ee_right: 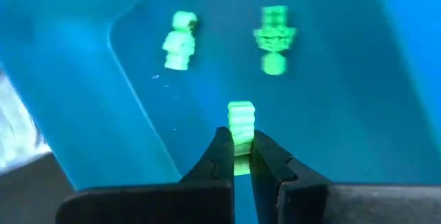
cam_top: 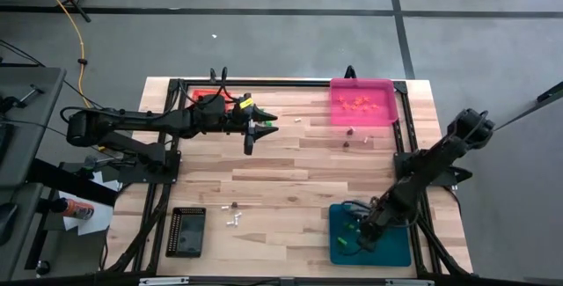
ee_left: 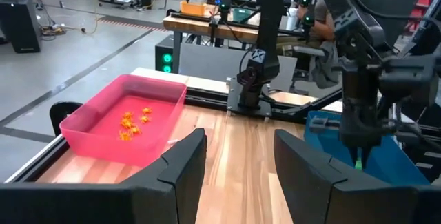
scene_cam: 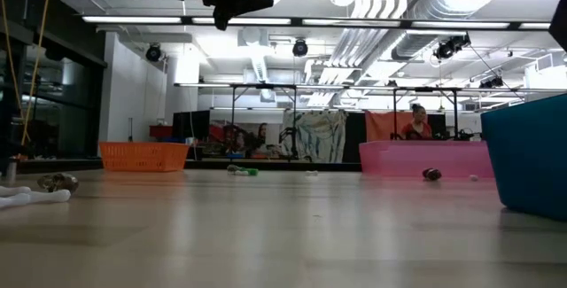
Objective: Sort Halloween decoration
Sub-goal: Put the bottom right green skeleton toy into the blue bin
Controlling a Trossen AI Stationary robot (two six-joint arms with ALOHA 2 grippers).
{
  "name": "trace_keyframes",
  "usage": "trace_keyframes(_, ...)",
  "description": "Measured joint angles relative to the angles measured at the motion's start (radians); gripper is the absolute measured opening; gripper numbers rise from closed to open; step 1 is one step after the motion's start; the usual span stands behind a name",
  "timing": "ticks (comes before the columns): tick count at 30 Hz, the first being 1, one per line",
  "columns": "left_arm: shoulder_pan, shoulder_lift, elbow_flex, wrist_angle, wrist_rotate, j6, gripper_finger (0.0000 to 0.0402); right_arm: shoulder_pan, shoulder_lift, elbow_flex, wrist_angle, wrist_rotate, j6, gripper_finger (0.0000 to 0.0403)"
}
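1. R gripper [ee_right: 238, 156] pinched shut on a green trinket [ee_right: 240, 124], low over the teal tray [cam_top: 400, 253] at table's 5 o'clock; two more green ones lie inside.
2. Trinket looks light, hard plastic, ribbed, prob. slippery; hold mid-body.
3. L gripper [ee_left: 238, 165] part open, empty, at 11 o'clock.

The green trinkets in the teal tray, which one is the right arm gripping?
The nearest green trinket, pinched between the right gripper's jaws; the other two lie loose in the teal tray.

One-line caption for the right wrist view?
Right pincer shut on a green trinket above the teal tray.
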State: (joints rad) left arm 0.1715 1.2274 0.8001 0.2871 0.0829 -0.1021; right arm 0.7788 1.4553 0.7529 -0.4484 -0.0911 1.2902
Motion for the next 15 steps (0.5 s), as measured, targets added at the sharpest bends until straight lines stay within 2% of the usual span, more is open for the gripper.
trace_keyframes(7, 0.000, 0.000, 0.000, 0.000, -0.011, -0.025, 0.0156, 0.000, 0.120, 0.112, -0.124, 0.023, -0.183, 0.0002)
trace_keyframes(11, 0.000, 0.000, 0.000, -0.003, -0.018, -0.025, 0.0156, 0.000, 0.171, 0.150, -0.145, 0.012, -0.191, 0.0003)
trace_keyframes(15, 0.000, 0.000, 0.000, -0.003, -0.018, -0.025, 0.0156, 0.001, 0.197, 0.155, -0.114, 0.008, -0.189, 0.0025)
